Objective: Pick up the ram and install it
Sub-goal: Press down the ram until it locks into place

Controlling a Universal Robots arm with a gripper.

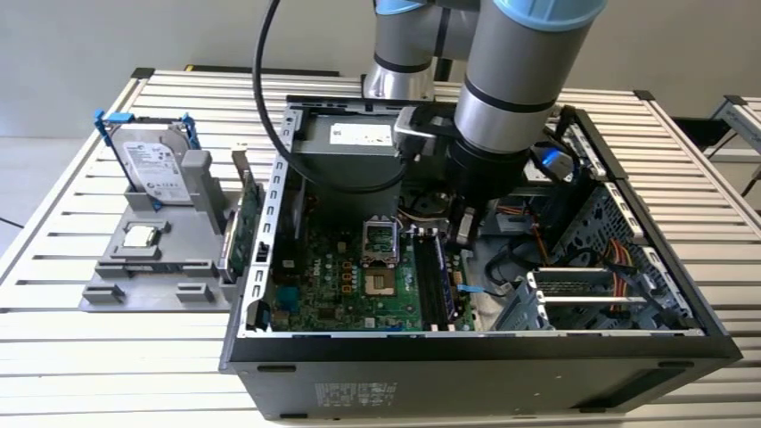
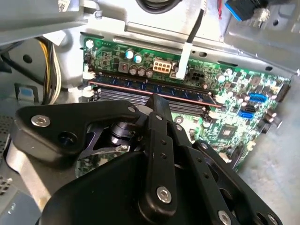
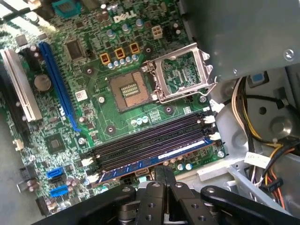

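Note:
The ram [image 3: 154, 159] is a long dark stick with a blue label. It lies seated in the memory slot nearest the motherboard's edge, also seen as the ram [image 2: 154, 90] in the second wrist view and the ram [image 1: 443, 276] in the exterior view. My gripper [image 3: 164, 172] hangs inside the open computer case, directly over the middle of the stick. Its two black fingers [image 2: 157, 105] are pressed together, their tips well above the ram's top edge, not touching it. Nothing sits between them. In the exterior view the gripper [image 1: 462, 230] is above the slots.
The open CPU socket [image 3: 129, 89] lies beside the empty memory slots [image 3: 145, 143]. The power supply [image 1: 345, 152] and cable bundles [image 3: 262, 126] crowd the arm. Outside the case, a grey fixture [image 1: 155, 285] holds a hard drive [image 1: 155, 160] and a green card [image 1: 244, 223].

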